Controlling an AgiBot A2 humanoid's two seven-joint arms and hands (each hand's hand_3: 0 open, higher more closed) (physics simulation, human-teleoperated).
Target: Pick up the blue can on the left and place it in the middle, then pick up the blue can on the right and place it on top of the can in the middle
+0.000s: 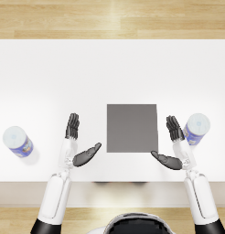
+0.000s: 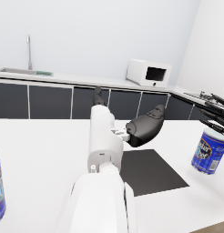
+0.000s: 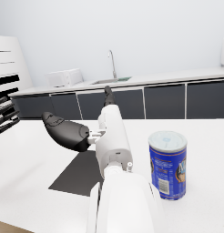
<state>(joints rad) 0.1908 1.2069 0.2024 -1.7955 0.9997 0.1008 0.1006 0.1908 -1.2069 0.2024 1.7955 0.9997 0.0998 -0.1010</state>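
Two blue cans stand upright on the white table (image 1: 109, 73). The left can (image 1: 18, 141) sits near the table's left end, well left of my left hand (image 1: 77, 141). The right can (image 1: 196, 129) stands just right of my right hand (image 1: 174, 144), close to its fingers but apart from them. Both hands are open and hold nothing, one on each side of a dark grey mat (image 1: 132, 127) in the middle. In the left wrist view the left hand (image 2: 143, 125) shows with the right can (image 2: 209, 150) beyond the mat (image 2: 150, 170). The right wrist view has the right can (image 3: 168, 164) beside my forearm.
The table's near edge (image 1: 109, 182) runs just behind my wrists. Wooden floor lies beyond the far edge. A kitchen counter with a microwave (image 2: 148, 73) and a sink tap (image 2: 28, 50) lines the wall behind the table.
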